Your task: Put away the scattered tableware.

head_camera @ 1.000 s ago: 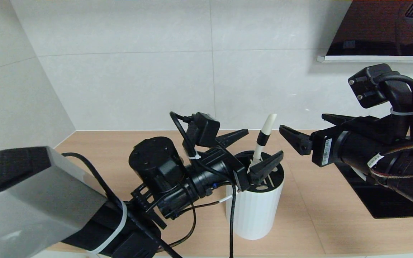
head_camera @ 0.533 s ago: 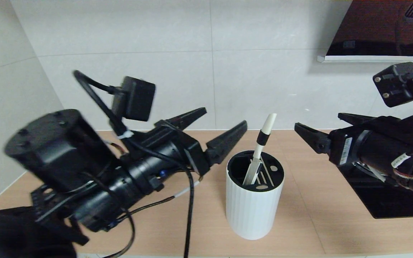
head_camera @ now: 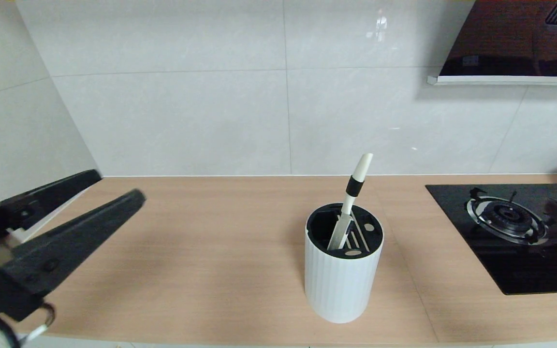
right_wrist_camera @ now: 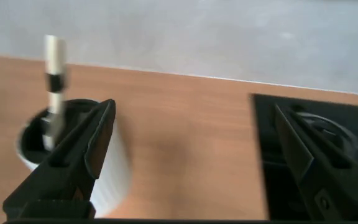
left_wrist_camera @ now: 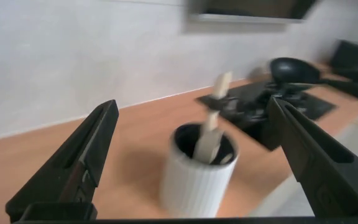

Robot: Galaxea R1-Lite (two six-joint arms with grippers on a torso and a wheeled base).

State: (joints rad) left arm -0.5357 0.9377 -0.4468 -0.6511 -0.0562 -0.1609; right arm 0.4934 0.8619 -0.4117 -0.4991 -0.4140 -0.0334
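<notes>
- Both my arms have pulled back from the holder (head_camera: 341,285): my left gripper (head_camera: 116,186) is now at the near left, my right gripper (right_wrist_camera: 191,118) off to the right.
- Both sets of jaws stand apart, empty.
- The knife (head_camera: 351,200) stands in the holder, its blade partly hidden inside.
- One knife, one holder; the handle tilts up toward the far right.
- The holder stands on the counter (head_camera: 211,251), left of the stove (head_camera: 525,270).

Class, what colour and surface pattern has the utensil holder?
The holder is white, vertically ribbed; head view.

No lettering can be read on the holder (head_camera: 341,285), knife (head_camera: 358,181) or bench (head_camera: 211,251). A small mark on the hood (head_camera: 510,38) is too small to read.
</notes>
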